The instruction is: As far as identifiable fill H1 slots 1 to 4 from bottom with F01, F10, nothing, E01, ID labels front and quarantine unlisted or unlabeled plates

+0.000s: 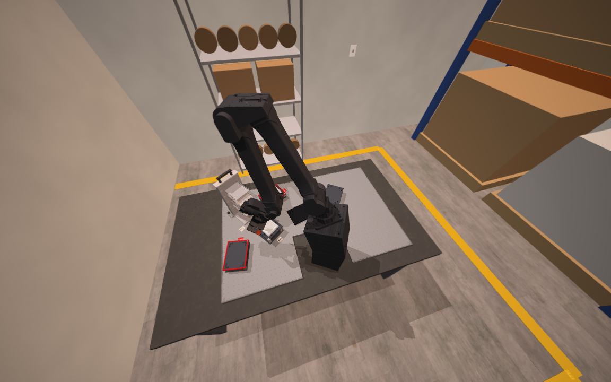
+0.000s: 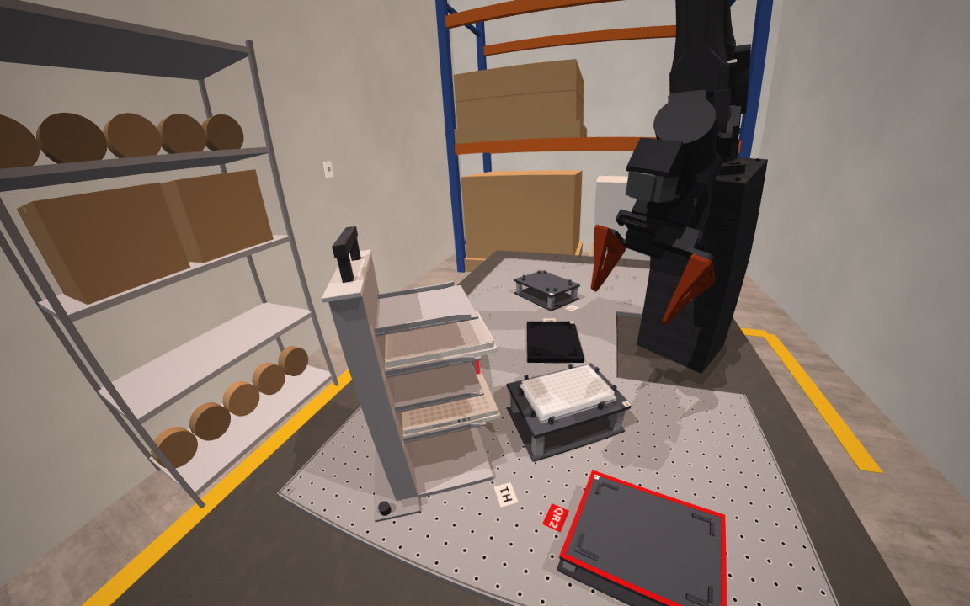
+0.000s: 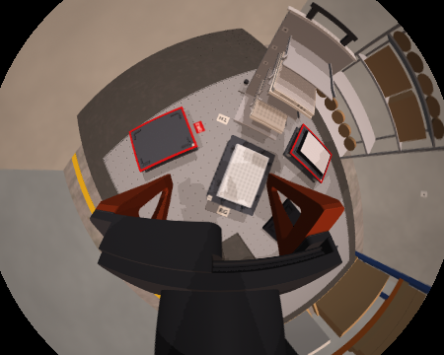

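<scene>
The plate hotel H1 [image 2: 413, 376] stands on the deck left of centre, its open front facing right. Two tan well plates show in it: an upper one [image 2: 437, 342] and a lower one [image 2: 449, 411]. The bottom shelf [image 2: 452, 455] looks bare. I cannot read any ID labels on the plates. A white well plate [image 2: 567, 391] lies flat on a raised dark nest in front of the hotel; it also shows in the wrist view [image 3: 244, 177]. My gripper [image 2: 648, 273] is open and empty, high above the deck and behind that plate.
The red-framed nest QR2 [image 2: 642, 539] is bare. A second red-framed nest [image 3: 313, 153] beside the hotel holds a white plate. A flat black nest [image 2: 554, 340] and a raised dark nest [image 2: 546, 286] lie behind. The arm's black pedestal [image 2: 707, 263] stands at the right.
</scene>
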Available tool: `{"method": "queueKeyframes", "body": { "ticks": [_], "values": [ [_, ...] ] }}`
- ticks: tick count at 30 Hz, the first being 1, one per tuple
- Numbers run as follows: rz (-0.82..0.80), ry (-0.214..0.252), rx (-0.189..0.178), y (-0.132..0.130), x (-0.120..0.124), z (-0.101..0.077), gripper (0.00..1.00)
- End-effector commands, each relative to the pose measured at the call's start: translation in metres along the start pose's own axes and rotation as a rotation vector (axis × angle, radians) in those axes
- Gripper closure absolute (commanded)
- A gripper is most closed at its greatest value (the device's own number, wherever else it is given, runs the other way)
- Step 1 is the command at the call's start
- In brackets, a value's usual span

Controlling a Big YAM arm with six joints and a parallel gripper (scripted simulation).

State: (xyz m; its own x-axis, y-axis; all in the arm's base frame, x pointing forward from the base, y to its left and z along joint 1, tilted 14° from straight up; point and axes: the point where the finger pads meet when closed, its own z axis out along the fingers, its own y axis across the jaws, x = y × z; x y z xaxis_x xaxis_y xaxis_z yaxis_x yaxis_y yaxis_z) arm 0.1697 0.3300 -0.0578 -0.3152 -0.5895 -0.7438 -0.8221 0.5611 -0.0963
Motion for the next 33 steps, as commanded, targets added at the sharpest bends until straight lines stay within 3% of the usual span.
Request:
{"method": "queueKeyframes", "body": {
  "ticks": [1, 6, 7, 8, 16, 19, 24, 33],
  "values": [
    [-0.113, 0.009, -0.029, 0.012, -0.012, 0.001, 0.00],
    [-0.172, 0.031, -0.054, 0.020, -0.020, 0.005, 0.00],
    [-0.197, 0.057, -0.061, 0.022, -0.015, 0.008, 0.00],
    [-0.212, 0.046, -0.070, 0.025, -0.025, 0.007, 0.00],
    [-0.372, 0.105, -0.134, 0.046, -0.046, 0.015, 0.00],
    [-0.435, 0.147, -0.160, 0.054, -0.046, 0.021, 0.00],
    [-0.494, 0.163, -0.183, 0.062, -0.056, 0.023, 0.00],
    [-0.678, 0.257, -0.259, 0.085, -0.068, 0.035, 0.00]
  ]
}}
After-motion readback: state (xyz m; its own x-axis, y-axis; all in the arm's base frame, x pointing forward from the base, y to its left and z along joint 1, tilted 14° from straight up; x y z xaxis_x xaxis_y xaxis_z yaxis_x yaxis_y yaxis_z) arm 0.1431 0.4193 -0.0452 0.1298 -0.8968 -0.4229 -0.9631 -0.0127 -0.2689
